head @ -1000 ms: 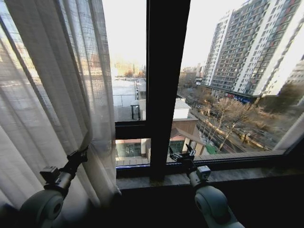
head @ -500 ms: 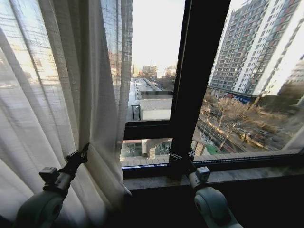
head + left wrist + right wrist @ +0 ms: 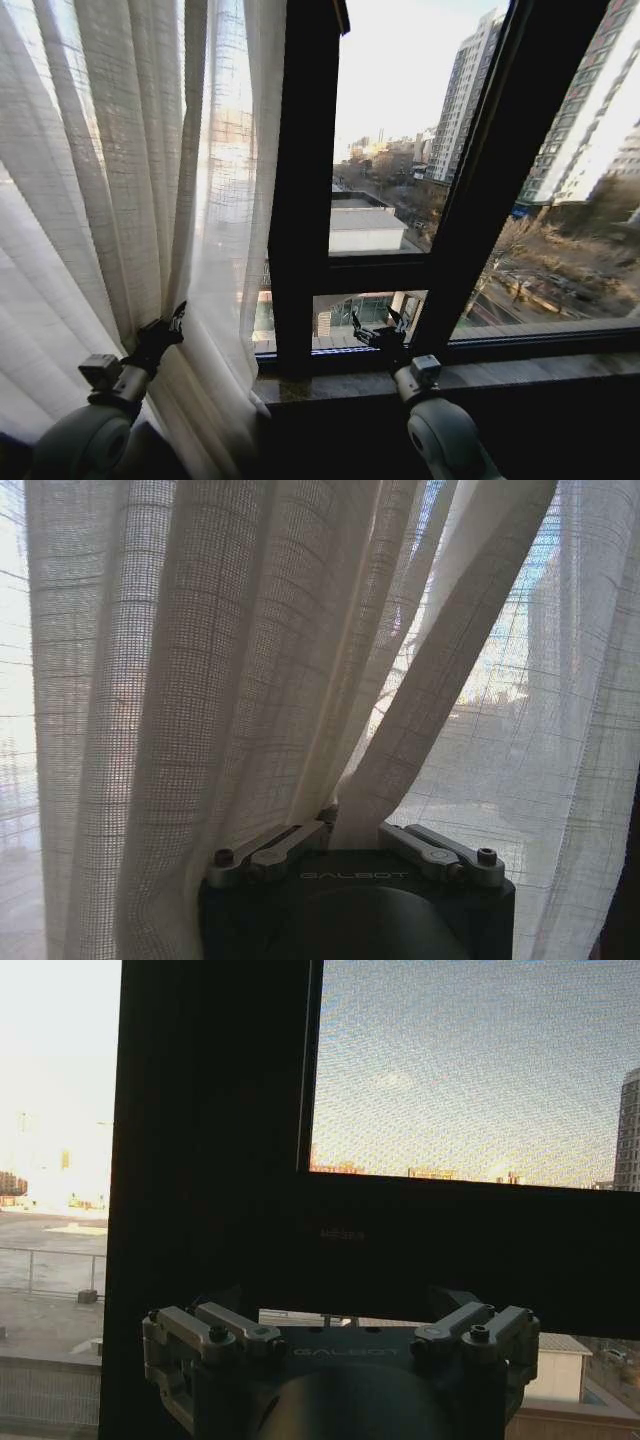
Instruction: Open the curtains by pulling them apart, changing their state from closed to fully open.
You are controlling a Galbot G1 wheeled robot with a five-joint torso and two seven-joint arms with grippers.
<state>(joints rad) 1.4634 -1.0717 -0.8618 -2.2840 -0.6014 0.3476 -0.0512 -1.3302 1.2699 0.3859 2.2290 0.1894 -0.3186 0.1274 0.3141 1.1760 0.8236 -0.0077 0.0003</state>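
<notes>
The curtains [image 3: 120,200] are sheer white pleated fabric that covers the left part of the window, with the free edge hanging beside a dark upright frame bar. My left gripper [image 3: 172,322] is low at the curtain's gathered folds and shut on a fold of it. In the left wrist view the left gripper [image 3: 338,818] pinches a bunched pleat of the curtains [image 3: 250,660], which fans out above it. My right gripper [image 3: 374,326] stands open in front of the window frame just above the sill, touching no fabric. The right wrist view shows the right gripper [image 3: 335,1305] open against the dark frame.
A dark upright window frame bar [image 3: 300,200] stands right of the curtain's edge, and a slanting bar [image 3: 500,180] is farther right. A stone sill [image 3: 520,372] runs below the glass, with a dark wall under it. Buildings and streets show outside.
The window frame has shifted in the head view: the frame bar slid right and another upright bar came into view, so the camera moved. My left gripper still holds the curtain fold.
</notes>
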